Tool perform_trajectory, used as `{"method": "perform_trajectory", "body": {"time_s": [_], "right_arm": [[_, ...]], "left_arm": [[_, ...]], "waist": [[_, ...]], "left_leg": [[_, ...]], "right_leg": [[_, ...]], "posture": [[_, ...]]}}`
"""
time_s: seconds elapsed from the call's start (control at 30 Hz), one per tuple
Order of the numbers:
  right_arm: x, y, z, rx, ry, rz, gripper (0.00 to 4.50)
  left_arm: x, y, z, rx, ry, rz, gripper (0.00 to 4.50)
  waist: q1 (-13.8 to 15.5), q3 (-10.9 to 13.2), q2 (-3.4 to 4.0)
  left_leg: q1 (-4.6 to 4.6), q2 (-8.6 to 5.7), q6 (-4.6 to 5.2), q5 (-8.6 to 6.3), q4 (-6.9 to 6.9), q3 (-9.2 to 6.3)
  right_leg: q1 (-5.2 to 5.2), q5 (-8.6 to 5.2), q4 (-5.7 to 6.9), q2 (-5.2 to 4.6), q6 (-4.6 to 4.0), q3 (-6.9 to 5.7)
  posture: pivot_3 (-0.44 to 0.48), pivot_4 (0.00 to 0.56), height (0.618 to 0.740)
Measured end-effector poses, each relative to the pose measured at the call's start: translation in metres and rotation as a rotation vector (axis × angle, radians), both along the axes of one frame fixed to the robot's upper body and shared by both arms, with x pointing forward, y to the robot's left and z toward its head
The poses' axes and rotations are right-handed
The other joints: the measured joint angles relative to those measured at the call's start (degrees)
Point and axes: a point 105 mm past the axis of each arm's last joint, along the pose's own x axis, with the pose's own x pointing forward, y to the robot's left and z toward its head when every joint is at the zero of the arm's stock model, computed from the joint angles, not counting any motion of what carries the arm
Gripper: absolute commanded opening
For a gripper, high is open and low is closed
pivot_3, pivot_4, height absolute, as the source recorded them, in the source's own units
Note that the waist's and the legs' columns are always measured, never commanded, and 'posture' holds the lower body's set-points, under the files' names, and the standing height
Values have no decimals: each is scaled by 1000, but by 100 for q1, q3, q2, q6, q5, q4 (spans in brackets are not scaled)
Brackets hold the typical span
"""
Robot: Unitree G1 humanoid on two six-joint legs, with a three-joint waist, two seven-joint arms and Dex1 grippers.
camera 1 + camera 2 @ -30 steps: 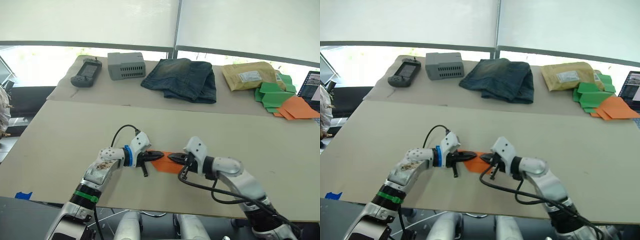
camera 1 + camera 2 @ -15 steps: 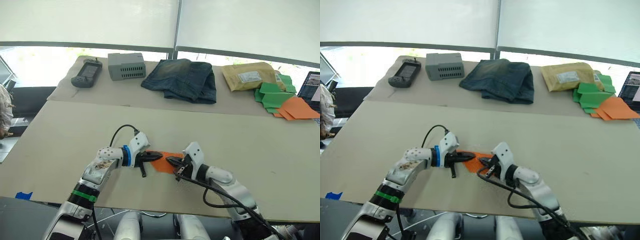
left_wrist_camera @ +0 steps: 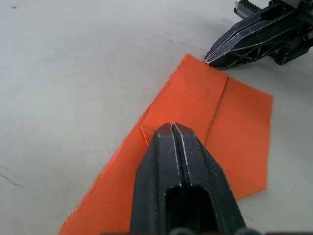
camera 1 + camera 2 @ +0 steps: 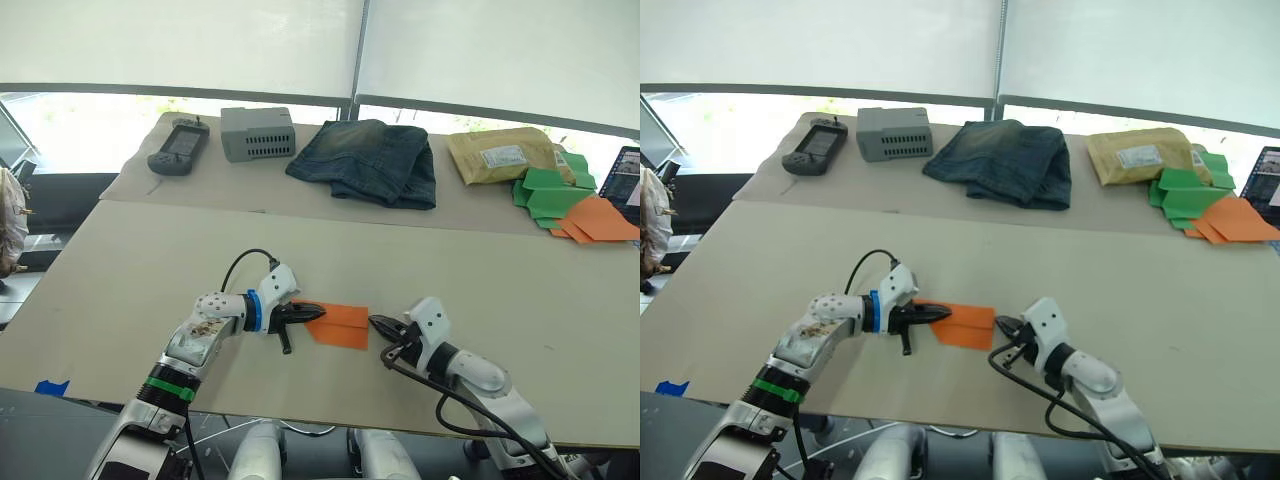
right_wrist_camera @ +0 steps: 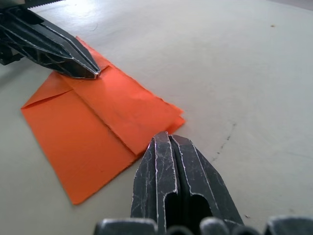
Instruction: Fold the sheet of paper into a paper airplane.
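Table [image 4: 150, 250]: beige, frame centre
Paper [image 4: 340, 325]: orange, folded, lower centre
Left gripper [image 4: 318, 312]: closed, tip on paper
Right gripper [image 4: 376, 322]: closed, beside paper

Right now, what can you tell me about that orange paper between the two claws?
The bright orange sheet of paper is thin and partly folded, with visible creases and a flap layered over its middle. It lies flat on the beige table, near the front edge. The left claw, shut, presses its tip on one end. The right claw, also shut, sits just off the opposite edge, not touching it.
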Motion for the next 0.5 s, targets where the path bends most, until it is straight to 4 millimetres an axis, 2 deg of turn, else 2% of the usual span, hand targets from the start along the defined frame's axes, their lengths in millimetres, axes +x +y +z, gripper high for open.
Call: {"method": "perform_trajectory", "body": {"time_s": [0.1,0.17,0.2,0.27,0.37,0.5], "right_arm": [[7,4,25,30,-124,24,34],[10,15,32,17,-158,72,34],[10,21,31,0,-161,99,34],[8,34,16,-39,-116,155,34],[10,34,-2,-60,-46,141,34],[11,36,-4,-90,-41,151,34]], "left_arm": [[0,0,0,6,-6,-2,0],[0,-2,1,6,-14,-6,0],[0,-4,1,1,-14,-9,0],[-2,-8,0,-7,-19,-19,0],[-5,-10,0,-14,-24,-24,0],[-11,-13,-2,-19,-21,-41,0]], "waist": [[-33,0,1],[-37,0,1],[-38,0,1],[-29,0,1],[-27,0,1],[-36,-1,0]], "left_leg": [[1,3,0,0,-1,-1],[2,3,0,0,-3,-1],[1,3,0,0,-3,-1],[-2,1,0,0,-7,-3],[-8,-2,0,0,-7,-2],[-1,0,0,0,-7,-2]], "right_leg": [[-1,0,3,5,0,-1],[-1,0,4,6,-1,-1],[-3,0,4,6,-2,-1],[-3,-3,4,6,-4,-1],[-6,-4,1,1,-2,1],[-2,-4,3,3,-1,1]], "posture": [[0,150,718],[0,150,718],[0,150,718],[0,150,718],[0,150,718],[0,150,718]]}}
